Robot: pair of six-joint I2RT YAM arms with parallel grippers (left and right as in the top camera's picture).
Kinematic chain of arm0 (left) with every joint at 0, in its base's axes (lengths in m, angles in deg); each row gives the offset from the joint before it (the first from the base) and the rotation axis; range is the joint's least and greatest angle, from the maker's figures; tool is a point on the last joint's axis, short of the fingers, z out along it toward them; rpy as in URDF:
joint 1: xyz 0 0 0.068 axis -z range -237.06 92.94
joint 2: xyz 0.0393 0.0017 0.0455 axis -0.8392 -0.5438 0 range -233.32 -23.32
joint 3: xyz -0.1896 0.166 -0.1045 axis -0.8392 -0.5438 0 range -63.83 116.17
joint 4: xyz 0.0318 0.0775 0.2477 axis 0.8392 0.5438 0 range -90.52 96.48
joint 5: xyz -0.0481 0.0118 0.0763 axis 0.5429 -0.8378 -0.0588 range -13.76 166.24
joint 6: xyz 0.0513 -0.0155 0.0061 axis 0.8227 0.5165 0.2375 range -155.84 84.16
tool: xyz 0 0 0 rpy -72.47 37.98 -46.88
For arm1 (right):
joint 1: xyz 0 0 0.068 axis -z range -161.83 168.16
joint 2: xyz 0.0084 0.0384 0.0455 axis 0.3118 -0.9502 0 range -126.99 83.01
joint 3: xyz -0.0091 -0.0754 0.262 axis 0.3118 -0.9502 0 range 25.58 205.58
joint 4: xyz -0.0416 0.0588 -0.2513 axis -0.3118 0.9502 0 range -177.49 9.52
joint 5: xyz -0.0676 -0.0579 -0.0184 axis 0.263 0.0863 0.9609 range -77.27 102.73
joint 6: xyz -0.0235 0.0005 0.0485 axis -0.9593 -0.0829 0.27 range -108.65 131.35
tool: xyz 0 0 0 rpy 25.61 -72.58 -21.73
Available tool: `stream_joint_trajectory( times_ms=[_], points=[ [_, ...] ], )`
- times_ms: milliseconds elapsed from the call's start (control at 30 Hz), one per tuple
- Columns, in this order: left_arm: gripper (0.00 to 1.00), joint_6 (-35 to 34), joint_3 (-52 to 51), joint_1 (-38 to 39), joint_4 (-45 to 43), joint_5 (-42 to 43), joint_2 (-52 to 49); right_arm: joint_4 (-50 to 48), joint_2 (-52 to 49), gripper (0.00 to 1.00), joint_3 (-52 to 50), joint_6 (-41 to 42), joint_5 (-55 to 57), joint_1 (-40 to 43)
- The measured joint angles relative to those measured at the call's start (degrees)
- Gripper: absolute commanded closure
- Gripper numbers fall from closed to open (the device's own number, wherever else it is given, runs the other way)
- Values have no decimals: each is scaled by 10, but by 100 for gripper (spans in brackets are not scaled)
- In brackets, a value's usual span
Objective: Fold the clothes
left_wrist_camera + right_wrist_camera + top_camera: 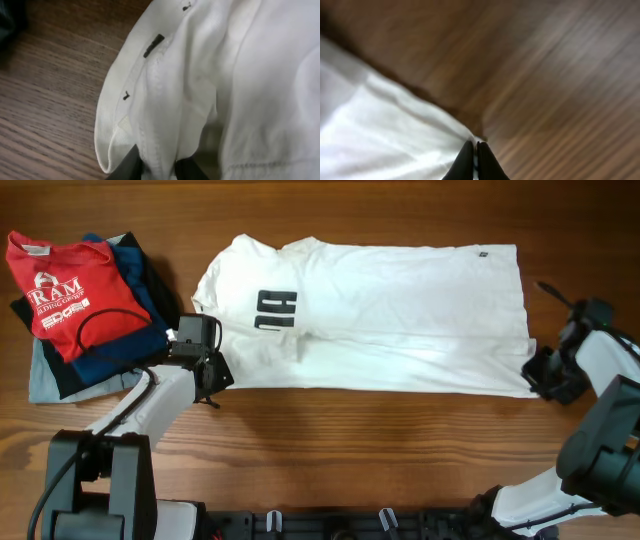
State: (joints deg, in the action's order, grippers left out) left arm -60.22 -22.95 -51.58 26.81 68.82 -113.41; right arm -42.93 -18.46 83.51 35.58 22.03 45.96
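Note:
The clothes, a white T-shirt with black lettering, lie folded lengthwise across the middle of the table. My left gripper sits at the shirt's near-left corner. In the left wrist view, my left gripper has a bunched fold of white fabric pinched between its dark fingers. My right gripper is at the shirt's near-right corner. The right wrist view shows my right gripper shut on the thin edge of the white cloth.
A pile of other garments lies at the far left: a red T-shirt on top of dark blue and grey pieces. Bare wooden table runs along the front, between the two arm bases.

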Motion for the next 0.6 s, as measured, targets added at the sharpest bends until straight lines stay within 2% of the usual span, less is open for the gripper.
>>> stream_joint_trajectory(
  times_ms=[333, 533, 600],
  points=[
    [95, -19, 2, 0, 30, 24, 3, 9, 0, 96, 0, 7, 2, 101],
    [94, -36, 3, -2, 34, 28, 3, 9, 0, 96, 0, 11, -1, 103],
    [90, -41, 3, -2, 36, 28, 4, 9, 0, 96, 0, 11, -8, 103]
  ],
)
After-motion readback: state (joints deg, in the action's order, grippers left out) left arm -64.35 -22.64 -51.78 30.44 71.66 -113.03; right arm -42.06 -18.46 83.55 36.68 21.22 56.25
